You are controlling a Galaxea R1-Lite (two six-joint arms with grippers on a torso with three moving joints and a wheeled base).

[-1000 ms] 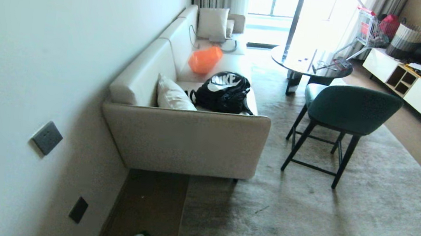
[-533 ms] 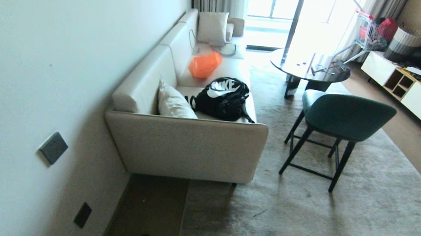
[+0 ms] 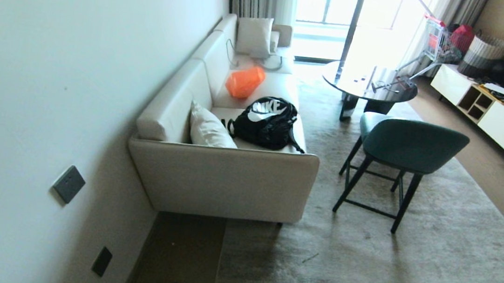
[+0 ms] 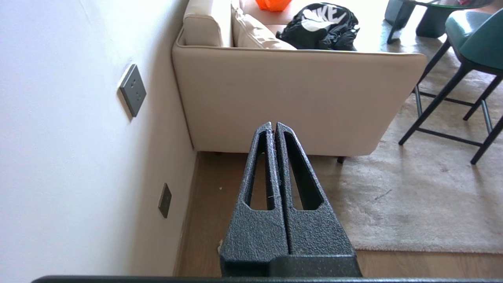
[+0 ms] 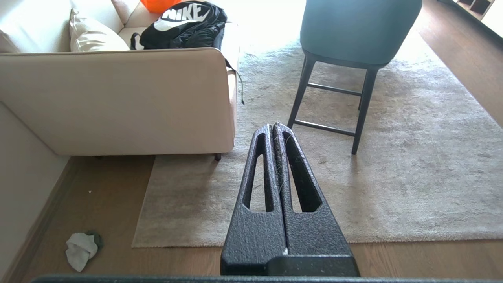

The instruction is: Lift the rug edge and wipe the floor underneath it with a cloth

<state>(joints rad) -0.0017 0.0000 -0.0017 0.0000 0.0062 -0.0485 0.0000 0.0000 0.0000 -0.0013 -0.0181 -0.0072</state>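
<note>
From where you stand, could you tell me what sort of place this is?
Most likely a home living room: a cream sofa against the wall, a large plush rug on wooden floor, and a green chair by a round table.

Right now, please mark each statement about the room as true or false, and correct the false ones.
1. The cloth lies on the floor, off the rug. True.
2. The left end effector holds the cloth. False: it is shut on nothing.
3. The rug edge is lifted. False: it lies flat on the floor.
4. A black backpack sits on the sofa. True.
5. The chair stands off the rug. False: its legs stand on the rug.
6. The right end effector is shut. True.
</note>
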